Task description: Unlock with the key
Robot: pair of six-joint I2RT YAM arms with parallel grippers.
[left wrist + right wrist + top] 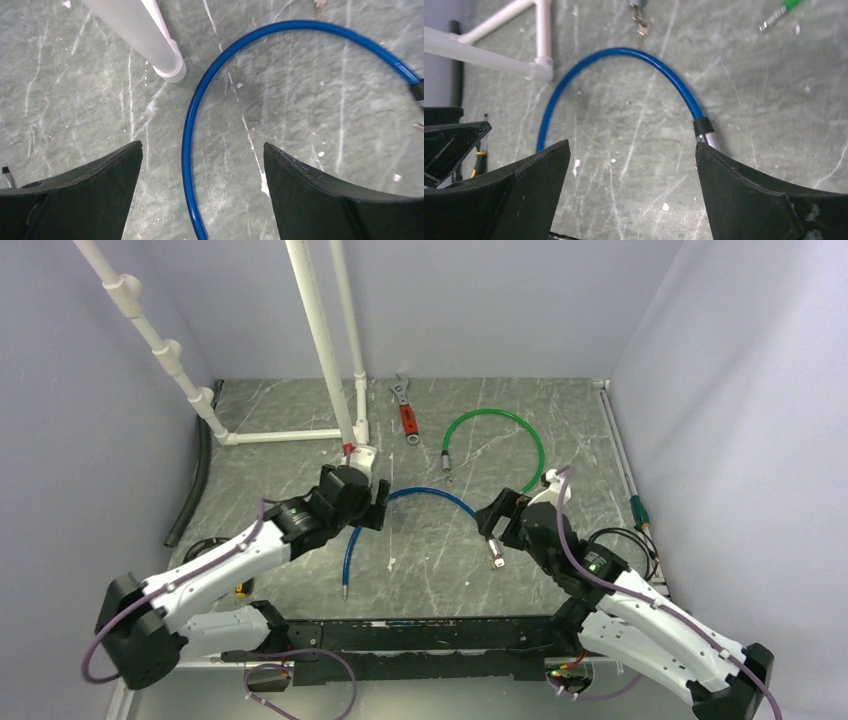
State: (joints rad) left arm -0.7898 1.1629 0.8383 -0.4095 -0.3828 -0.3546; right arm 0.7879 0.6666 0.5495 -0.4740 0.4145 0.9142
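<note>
Grey-green marbled counter (560, 430) carried all items, walled in by pale lilac panels.

White plastic pipe frame (322, 350) stood at the rear left, with one foot near the left arm's wrist.

Left tool (380, 506) was released, its black fingers (95, 185) spread wide. In the left wrist view a run of the cable below showed in the gap between them, with no contact seen.

Right tool (490, 525) was likewise released, fingers wide apart, gripping nothing.

Thin blue cable bent in an arch (430, 495) lay on the counter between the two tools. Its silver cylindrical end (708, 139) sat just beside the right tool's right-hand finger. Contact could not be told.

Thin green cable loop (520, 430) lay behind the blue arch, well apart from both tools.

Red-handled metal wrench (406, 418) lay near the rear, between the pipe frame and the green loop.

Tiny silvery-brown metal key (640, 27) lay on the counter just beyond the crown of the blue arch, at the left end of the green loop. It was held by neither tool. Whether it was seated in that lock end was too small to tell.
</note>
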